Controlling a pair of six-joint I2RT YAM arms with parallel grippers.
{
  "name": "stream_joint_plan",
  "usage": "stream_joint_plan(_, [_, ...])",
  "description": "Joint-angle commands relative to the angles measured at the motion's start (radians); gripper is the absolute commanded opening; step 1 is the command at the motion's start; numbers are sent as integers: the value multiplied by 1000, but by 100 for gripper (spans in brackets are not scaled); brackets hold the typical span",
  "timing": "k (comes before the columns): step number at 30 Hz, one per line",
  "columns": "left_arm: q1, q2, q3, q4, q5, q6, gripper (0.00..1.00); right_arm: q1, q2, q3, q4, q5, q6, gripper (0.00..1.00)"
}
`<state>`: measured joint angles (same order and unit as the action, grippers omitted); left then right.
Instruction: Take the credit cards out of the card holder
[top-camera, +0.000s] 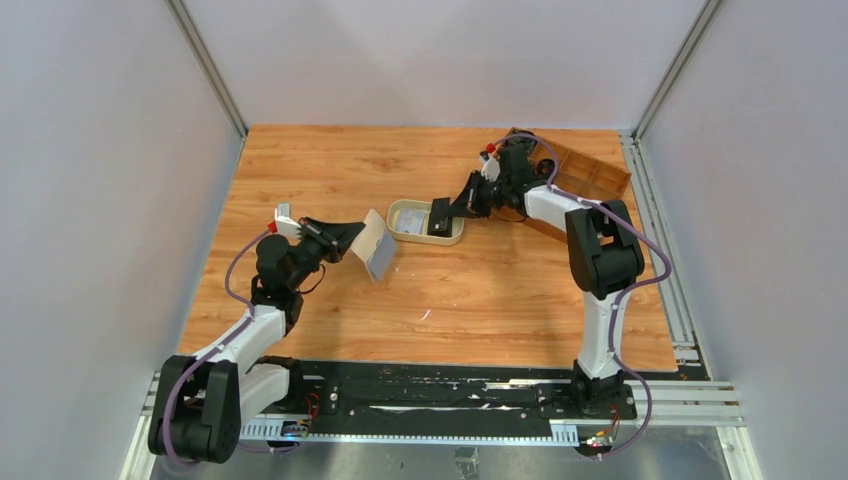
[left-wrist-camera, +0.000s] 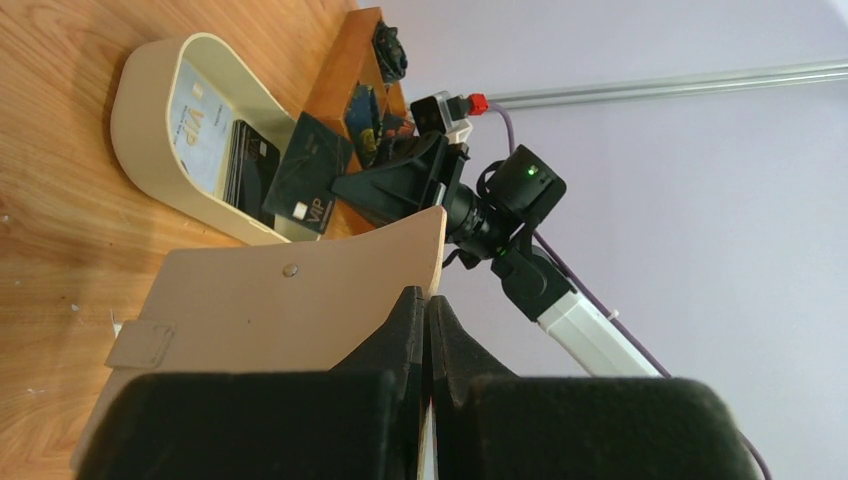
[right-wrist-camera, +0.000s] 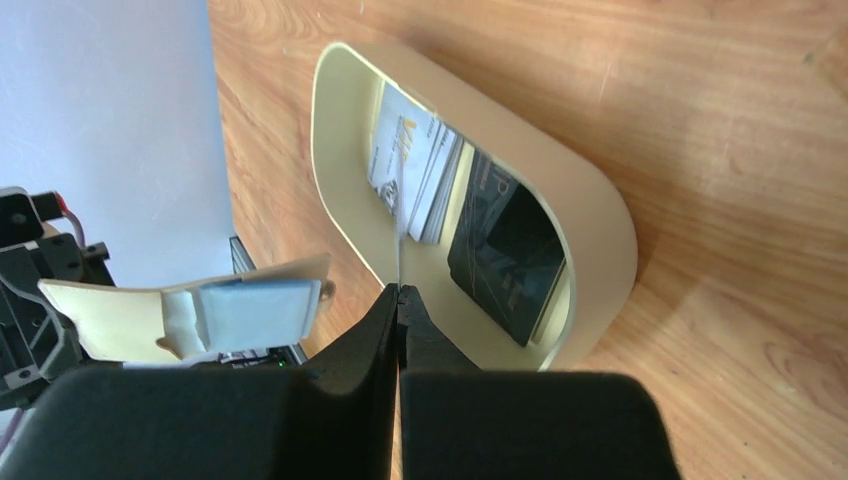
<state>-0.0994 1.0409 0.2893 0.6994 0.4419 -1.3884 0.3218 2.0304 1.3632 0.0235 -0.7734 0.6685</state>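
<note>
A wooden bench (top-camera: 330, 180) is seen from above, with two robot arms fixed at its near edge. The left arm (top-camera: 268, 268) reaches inward, and the left jaws are clamped tight on one leaf of the card holder (top-camera: 378, 250), a beige bifold wallet. The wallet hangs open and tilted, raised off the bench left of centre. The right wrist camera shows a pale blue card (right-wrist-camera: 255, 310) sitting in its inner pocket. The right arm (top-camera: 600, 250) bends back toward the middle, and the right jaws pinch a black card (left-wrist-camera: 310, 175) marked VIP by one edge. That card is held at a slant over the right end of an oval beige dish (top-camera: 395, 206); whether it touches the dish cannot be told. Inside the dish lie white VIP cards (right-wrist-camera: 405, 150) and, beside them, dark cards (right-wrist-camera: 505, 260). A brown wooden compartment tray (top-camera: 600, 170) sits at the far right corner, behind the right arm.
</note>
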Motion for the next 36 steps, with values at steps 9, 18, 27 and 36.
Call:
stream_joint_plan(9, [7, 11, -10, 26, 14, 9, 0, -27, 34, 40, 47, 12, 64, 0])
stream_joint_plan(18, [7, 20, -14, 31, 11, 9, 0, -20, 21, 34, -18, 6, -9, 0])
stream_joint_plan(27, [7, 21, -18, 31, 7, 9, 0, -5, 23, 19, -52, 4, -40, 0])
stream_joint_plan(36, [7, 29, -19, 32, 4, 12, 0, 15, 49, 28, -73, 2, -52, 0])
